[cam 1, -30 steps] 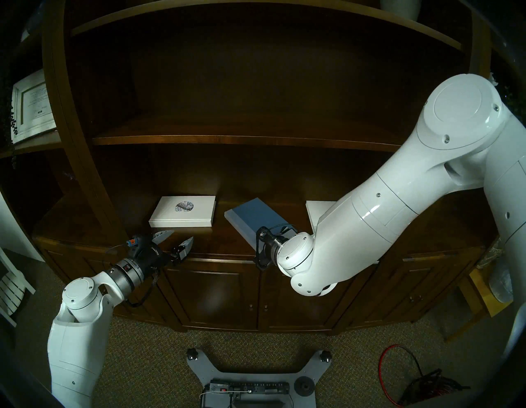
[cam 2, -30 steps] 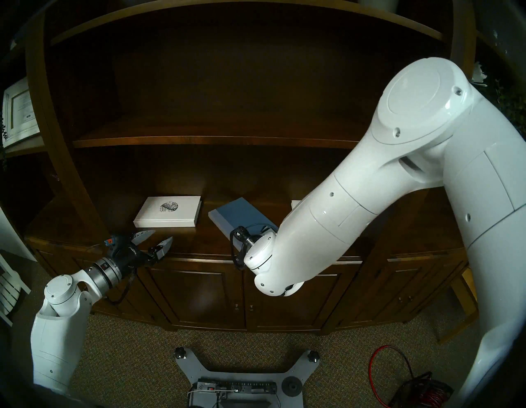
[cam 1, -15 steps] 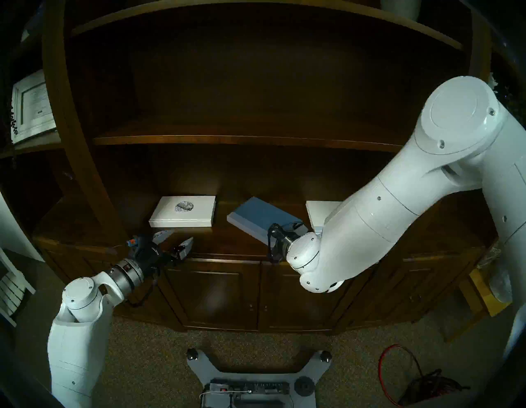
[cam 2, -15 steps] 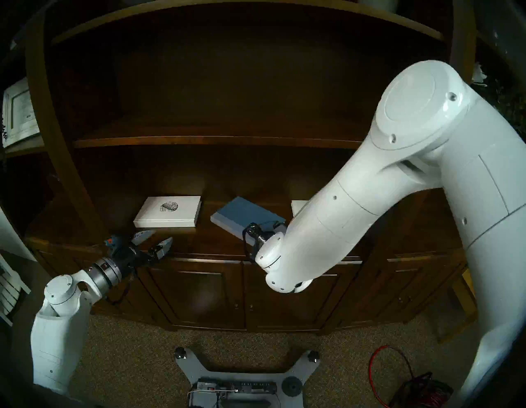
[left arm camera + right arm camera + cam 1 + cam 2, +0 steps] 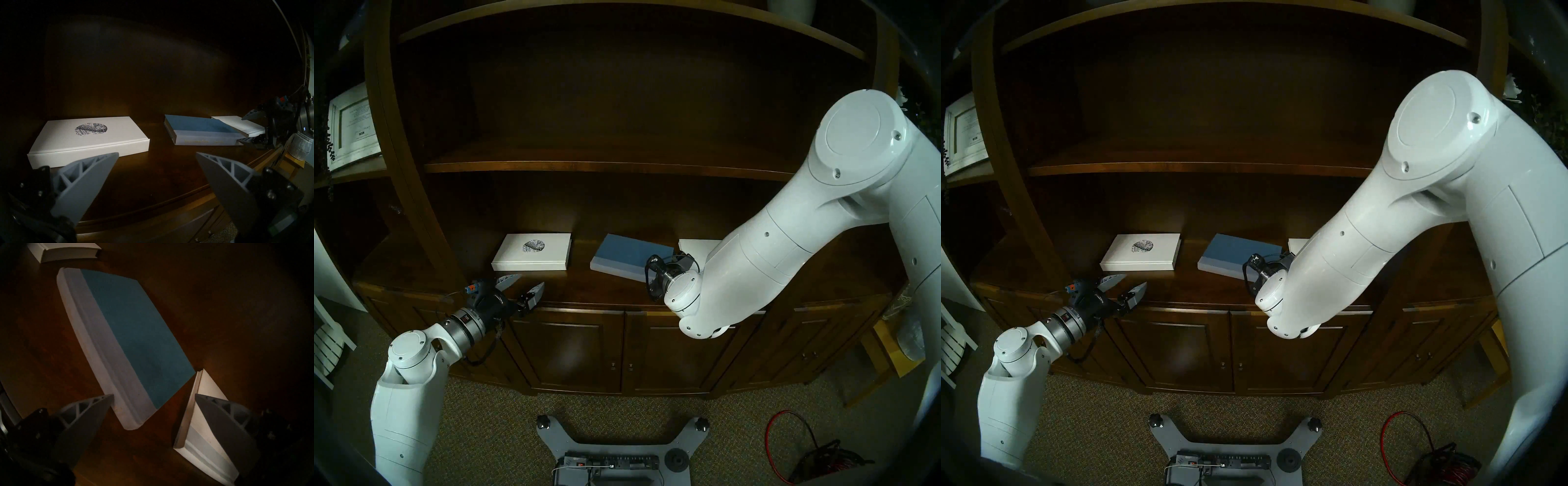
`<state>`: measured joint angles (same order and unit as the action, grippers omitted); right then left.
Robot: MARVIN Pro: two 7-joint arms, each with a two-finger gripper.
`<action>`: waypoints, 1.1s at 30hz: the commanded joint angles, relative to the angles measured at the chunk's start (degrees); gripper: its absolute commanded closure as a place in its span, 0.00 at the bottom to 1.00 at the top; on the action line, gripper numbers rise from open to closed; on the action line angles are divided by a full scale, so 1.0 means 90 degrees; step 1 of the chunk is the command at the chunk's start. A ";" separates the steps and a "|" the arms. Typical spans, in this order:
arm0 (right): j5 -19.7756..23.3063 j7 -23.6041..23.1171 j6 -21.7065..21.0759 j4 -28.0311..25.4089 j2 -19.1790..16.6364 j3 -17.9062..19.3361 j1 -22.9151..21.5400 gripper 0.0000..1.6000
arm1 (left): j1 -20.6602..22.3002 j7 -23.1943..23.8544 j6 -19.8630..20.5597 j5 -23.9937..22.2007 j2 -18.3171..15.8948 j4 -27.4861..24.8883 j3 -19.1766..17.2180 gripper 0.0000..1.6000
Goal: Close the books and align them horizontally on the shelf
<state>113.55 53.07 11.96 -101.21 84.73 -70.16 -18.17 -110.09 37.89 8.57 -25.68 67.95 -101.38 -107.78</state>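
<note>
Three closed books lie flat in a row on the dark wooden shelf point(image 5: 585, 292). The white book with the round emblem point(image 5: 533, 253) point(image 5: 88, 135) is on the left. The blue book point(image 5: 629, 256) point(image 5: 132, 334) is in the middle, its pale spine facing the front and only slightly skewed. The white book with the pale blue band point(image 5: 695, 247) point(image 5: 203, 429) is on the right, mostly hidden by my right arm. My right gripper point(image 5: 153, 394) is open around the blue book's near right corner, one fingertip point(image 5: 108, 398) against its spine. My left gripper point(image 5: 531, 281) point(image 5: 157, 153) hangs open and empty over the shelf's front edge.
A bare upper shelf board point(image 5: 602, 166) overhangs the books. A white framed certificate point(image 5: 351, 125) stands in the left bay. Cabinet doors point(image 5: 568, 346) are shut below the ledge. The robot's base point(image 5: 619, 451) and a red cable point(image 5: 789, 437) are on the carpet.
My right gripper has swung right and toward the back, turning the blue book from a diagonal to nearly parallel with the shelf front. The left arm has not moved.
</note>
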 commanded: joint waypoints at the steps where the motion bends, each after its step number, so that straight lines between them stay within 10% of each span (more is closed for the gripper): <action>1: -0.0079 0.0582 -0.0008 0.0374 0.0199 -0.0106 -0.0109 0.00 | 0.0145 -0.0009 -0.0049 -0.0056 0.0003 -0.0154 -0.0049 0.00; 8: -0.0111 0.1077 0.0020 0.0420 0.0359 -0.0318 -0.0013 0.00 | 0.0146 -0.0010 -0.0049 -0.0058 0.0006 -0.0157 -0.0051 0.00; 33: -0.0376 0.0107 0.1873 -0.1993 -0.1477 0.0915 -0.1418 0.00 | 0.0141 0.0007 -0.0043 -0.0037 -0.0016 -0.0124 -0.0038 0.00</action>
<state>109.86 57.85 23.80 -117.62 77.67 -64.36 -24.69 -110.07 37.97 8.60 -25.64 67.91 -101.24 -107.77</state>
